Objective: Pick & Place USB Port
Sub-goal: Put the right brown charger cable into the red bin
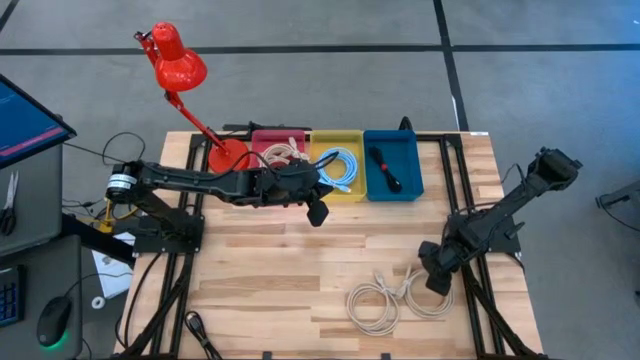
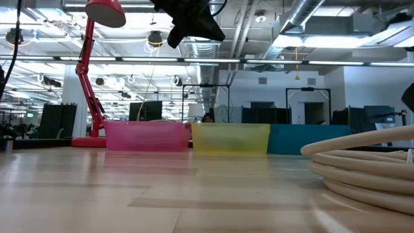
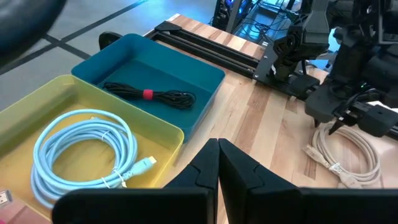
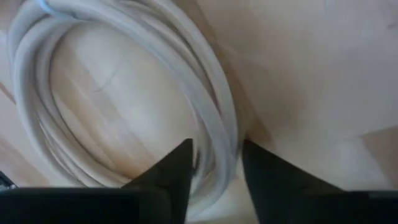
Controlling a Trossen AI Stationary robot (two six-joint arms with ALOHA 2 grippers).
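Two white coiled USB cables lie flat on the wooden table near its right front. My right gripper is down on the right-hand coil, closing on its strands. In the left wrist view it shows as the dark gripper over the white coil. The coil fills the low view's right side. My left gripper is shut and holds nothing. It hangs above the table just in front of the yellow bin and shows at the top of the low view. My right gripper is closing on a bundle of several strands on one side of the white coil between its two fingers. The fingers come from above, pointing down, and lie across the strands. The coil lies flat on the table.
Three bins stand in a row at the table's far edge: pink, yellow with a light-blue cable, and blue with a black cable. A red desk lamp stands at the far left. Bare wood spreads between the bins and the coils.
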